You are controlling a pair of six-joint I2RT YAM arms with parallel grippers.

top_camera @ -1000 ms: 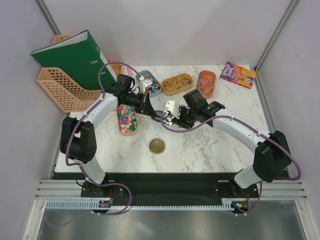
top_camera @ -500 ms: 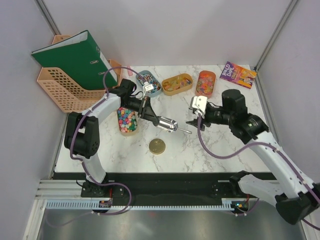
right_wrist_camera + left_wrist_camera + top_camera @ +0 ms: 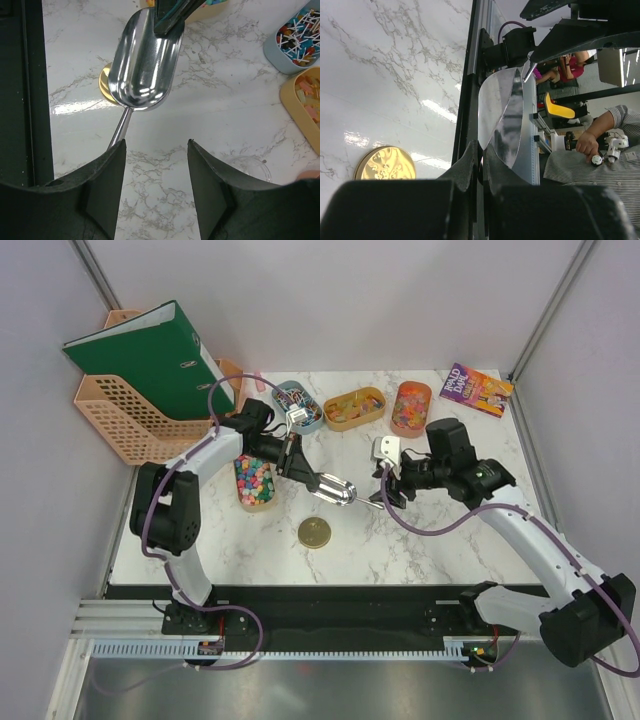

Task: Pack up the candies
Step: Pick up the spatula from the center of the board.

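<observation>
Mid-counter, the left gripper [image 3: 316,480] is clamping the scoop [image 3: 338,492] by its bowl, handle [image 3: 368,502] pointing toward the right gripper [image 3: 385,492], jaws apart, candies [image 3: 253,480] lying further left

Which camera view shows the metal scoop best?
The right wrist view: the scoop is large, empty bowl and handle clear. The top view shows it small, in the left gripper. The left wrist view shows its bowl and part of its handle, obliquely.

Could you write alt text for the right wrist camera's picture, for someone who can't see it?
An empty silver scoop, pinched at its far end by the left gripper, hangs over a marble table before the open right gripper. A gold lid peeks out beneath it; a blue-grey tray and a yellow tray sit at right.
</observation>
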